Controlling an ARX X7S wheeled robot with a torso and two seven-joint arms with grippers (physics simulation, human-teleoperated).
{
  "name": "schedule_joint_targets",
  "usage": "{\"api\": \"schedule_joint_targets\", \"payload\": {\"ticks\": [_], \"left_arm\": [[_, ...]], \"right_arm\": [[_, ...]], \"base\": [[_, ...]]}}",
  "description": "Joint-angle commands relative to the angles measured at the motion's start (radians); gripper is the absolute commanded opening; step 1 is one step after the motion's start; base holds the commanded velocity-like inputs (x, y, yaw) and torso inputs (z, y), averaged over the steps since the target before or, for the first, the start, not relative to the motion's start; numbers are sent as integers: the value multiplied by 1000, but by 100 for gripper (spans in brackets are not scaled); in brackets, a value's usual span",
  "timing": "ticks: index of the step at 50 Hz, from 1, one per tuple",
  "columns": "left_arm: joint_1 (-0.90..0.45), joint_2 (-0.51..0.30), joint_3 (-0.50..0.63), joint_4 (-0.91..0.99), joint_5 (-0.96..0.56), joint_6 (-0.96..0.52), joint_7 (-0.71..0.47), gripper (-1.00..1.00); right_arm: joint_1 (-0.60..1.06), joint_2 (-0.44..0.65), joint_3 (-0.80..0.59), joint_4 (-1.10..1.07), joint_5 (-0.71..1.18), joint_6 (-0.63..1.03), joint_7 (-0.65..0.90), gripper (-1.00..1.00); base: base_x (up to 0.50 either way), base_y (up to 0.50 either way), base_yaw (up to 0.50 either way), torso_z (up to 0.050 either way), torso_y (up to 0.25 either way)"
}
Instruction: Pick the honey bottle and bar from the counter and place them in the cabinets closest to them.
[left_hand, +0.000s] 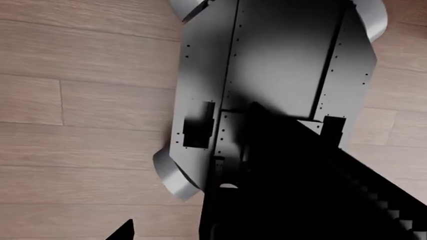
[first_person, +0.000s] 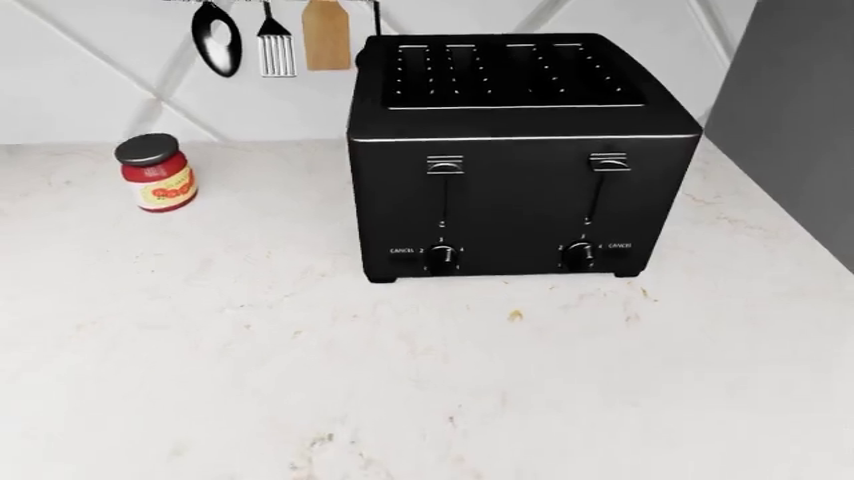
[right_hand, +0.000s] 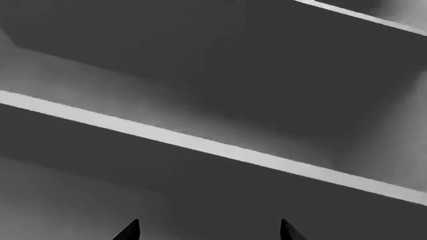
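The honey bottle and the bar are out of view in all three views. The white marble-look counter (first_person: 400, 390) fills the head view, and neither gripper shows there. In the left wrist view, one dark fingertip (left_hand: 125, 231) of my left gripper (left_hand: 207, 232) stands far out to the side over the wooden floor. Its other fingertip is lost against a black body. In the right wrist view, my right gripper (right_hand: 208, 231) has its two fingertips wide apart with nothing between them, facing dark grey panels.
A black four-slot toaster (first_person: 514, 160) stands on the counter at the back. A red-labelled jar with a black lid (first_person: 156, 173) is at the left. Utensils (first_person: 274, 40) hang on the wall. A dark grey panel (first_person: 801, 130) rises at the right. My grey base (left_hand: 280, 65) stands on the wooden floor (left_hand: 80, 100).
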Motion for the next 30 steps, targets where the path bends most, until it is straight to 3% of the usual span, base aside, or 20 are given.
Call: {"api": "schedule_joint_targets", "payload": {"ticks": [1,11,30], "left_arm": [[3,-1,7,-2,0,2,-12,100],[3,-2,12,-2,0,6,-18,100],[5,-2,26,-2,0,23,-31,100]], "right_arm": [[0,-5,-97,1,-24,-93,35,100],[-297,27,-119,-690,15,278,-39,100],[-705,125,-115,-1419,10,610,-64,100]], "base": [[-489,330,0,0,0],[-455,442,0,0,0],[-429,473,0,0,-1]]}}
